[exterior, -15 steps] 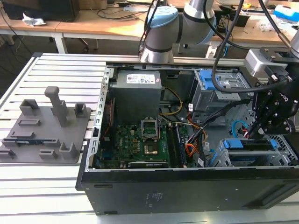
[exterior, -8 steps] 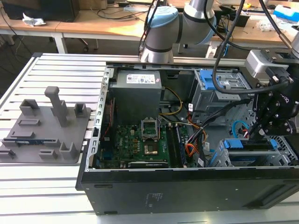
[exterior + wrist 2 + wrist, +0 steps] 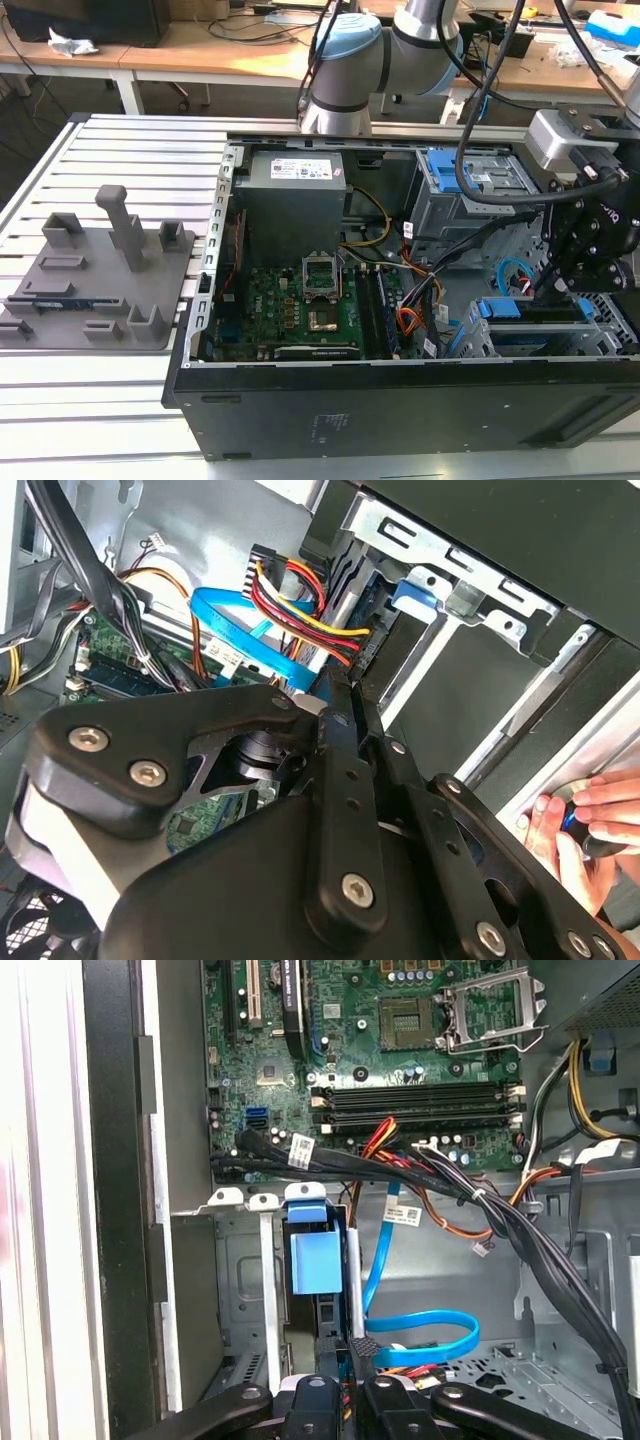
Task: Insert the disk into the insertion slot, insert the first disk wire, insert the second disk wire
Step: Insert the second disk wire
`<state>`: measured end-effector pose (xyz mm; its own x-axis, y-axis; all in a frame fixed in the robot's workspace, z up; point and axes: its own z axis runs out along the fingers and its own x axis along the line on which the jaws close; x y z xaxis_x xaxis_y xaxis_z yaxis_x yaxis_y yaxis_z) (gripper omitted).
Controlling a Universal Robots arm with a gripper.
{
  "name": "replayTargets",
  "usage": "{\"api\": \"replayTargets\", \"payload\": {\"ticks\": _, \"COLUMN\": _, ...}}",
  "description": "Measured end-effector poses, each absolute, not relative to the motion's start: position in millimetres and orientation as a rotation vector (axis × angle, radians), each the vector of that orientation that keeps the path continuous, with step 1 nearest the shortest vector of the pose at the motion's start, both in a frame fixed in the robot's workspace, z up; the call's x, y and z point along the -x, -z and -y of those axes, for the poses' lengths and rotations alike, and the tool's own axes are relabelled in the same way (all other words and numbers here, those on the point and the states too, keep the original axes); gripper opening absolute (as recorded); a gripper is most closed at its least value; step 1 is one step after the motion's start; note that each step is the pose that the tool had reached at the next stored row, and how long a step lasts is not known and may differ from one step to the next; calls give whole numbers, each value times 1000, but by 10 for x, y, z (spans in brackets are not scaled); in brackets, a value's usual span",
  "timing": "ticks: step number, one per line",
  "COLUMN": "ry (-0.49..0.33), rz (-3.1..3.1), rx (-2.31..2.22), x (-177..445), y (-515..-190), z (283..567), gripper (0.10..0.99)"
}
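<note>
The gripper (image 3: 350, 1385) hangs at the exterior view's right, inside the open case, its fingers pinched on a small dark plug with the second disk wire (image 3: 425, 1332) looping just beside. The disk (image 3: 530, 312) already sits in the insertion slot (image 3: 600, 335). Seating the plug well calls for squaring it to the disk's socket and pressing gently.

The second disk wire (image 3: 420, 1325) looks like smooth, glossy light-blue plastic — the gripper (image 3: 345, 1400) matt black metal, the insertion slot (image 3: 250, 1300) dull grey sheet metal.
</note>
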<state>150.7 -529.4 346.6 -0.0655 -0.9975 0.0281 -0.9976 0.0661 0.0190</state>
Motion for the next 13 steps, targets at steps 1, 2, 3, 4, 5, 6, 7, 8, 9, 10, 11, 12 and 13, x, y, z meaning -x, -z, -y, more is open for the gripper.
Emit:
{"api": "replayTargets", "payload": {"ticks": 1, "ry": -8, "rz": 2269, "rx": -2124, "x": -1508, "y": -3464, "z": 5294, "gripper": 161}}
{"api": "replayTargets", "payload": {"ticks": 2, "ry": -8, "rz": 2269, "rx": -2124, "x": -1508, "y": -3461, "z": 5294, "gripper": 161}}
{"api": "replayTargets", "payload": {"ticks": 3, "ry": -8, "rz": 2269, "rx": -2124, "x": -1509, "y": -3455, "z": 5294, "gripper": 161}}
{"api": "replayTargets", "payload": {"ticks": 4, "ry": -8, "rz": 2269, "rx": -2124, "x": -1509, "y": -3450, "z": 5294, "gripper": 161}}
{"api": "replayTargets", "payload": {"ticks": 5, "ry": -8, "rz": 2269, "rx": -2124, "x": -1509, "y": -3443, "z": 5295, "gripper": 161}}
{"api": "replayTargets", "payload": {"ticks": 6, "ry": -8, "rz": 2269, "rx": -2124, "x": -1510, "y": -3437, "z": 5294, "gripper": 161}}
{"api": "replayTargets", "payload": {"ticks": 7, "ry": -8, "rz": 2269, "rx": -2124, "x": -1510, "y": -3431, "z": 5295, "gripper": 161}}
{"api": "replayTargets", "payload": {"ticks": 8, "ry": -8, "rz": 2269, "rx": -2124, "x": -1511, "y": -3425, "z": 5295, "gripper": 161}}
{"api": "replayTargets", "payload": {"ticks": 9, "ry": -8, "rz": 2269, "rx": -2124, "x": -1511, "y": -3419, "z": 5297, "gripper": 161}}
{"api": "replayTargets", "payload": {"ticks": 10, "ry": -8, "rz": 2269, "rx": -2124, "x": -1511, "y": -3410, "z": 5299, "gripper": 161}}
{"api": "replayTargets", "payload": {"ticks": 11, "ry": -8, "rz": 2269, "rx": -2124, "x": -1511, "y": -3405, "z": 5300, "gripper": 161}}
{"api": "replayTargets", "payload": {"ticks": 12, "ry": -9, "rz": 2269, "rx": -2124, "x": -1511, "y": -3399, "z": 5301, "gripper": 161}}
{"api": "replayTargets", "payload": {"ticks": 13, "ry": -9, "rz": 2269, "rx": -2124, "x": -1511, "y": -3392, "z": 5301, "gripper": 161}}
